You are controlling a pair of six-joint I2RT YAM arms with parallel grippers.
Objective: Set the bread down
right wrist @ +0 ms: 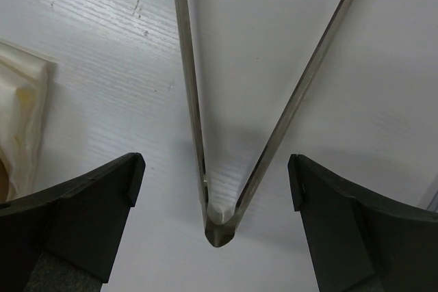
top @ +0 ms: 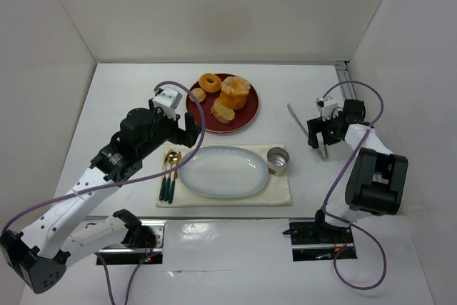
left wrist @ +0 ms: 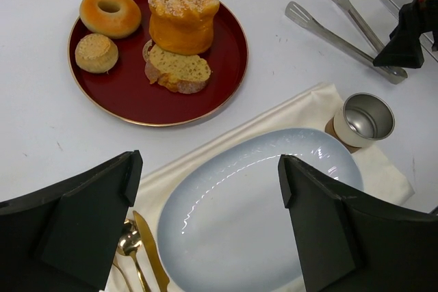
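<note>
Bread (left wrist: pixel 179 68) on red plate (left wrist: pixel 123 100), far side of table (top: pixel 121 112), left of tongs (right wrist: pixel 219 230); right gripper (right wrist: pixel 215 163) wide open astride tongs' hinge, apparently not touching.

The bread (left wrist: pixel 179 68) has a pale tan face and golden-brown crust. The round plate (left wrist: pixel 123 104) is dark red with a thin gold rim. The oval dish (left wrist: pixel 233 217) is pale blue, the cloth (left wrist: pixel 301 104) cream, the tongs (left wrist: pixel 342 39) silver, the spoon (left wrist: pixel 129 243) gold and the tabletop (left wrist: pixel 41 135) white.
</note>
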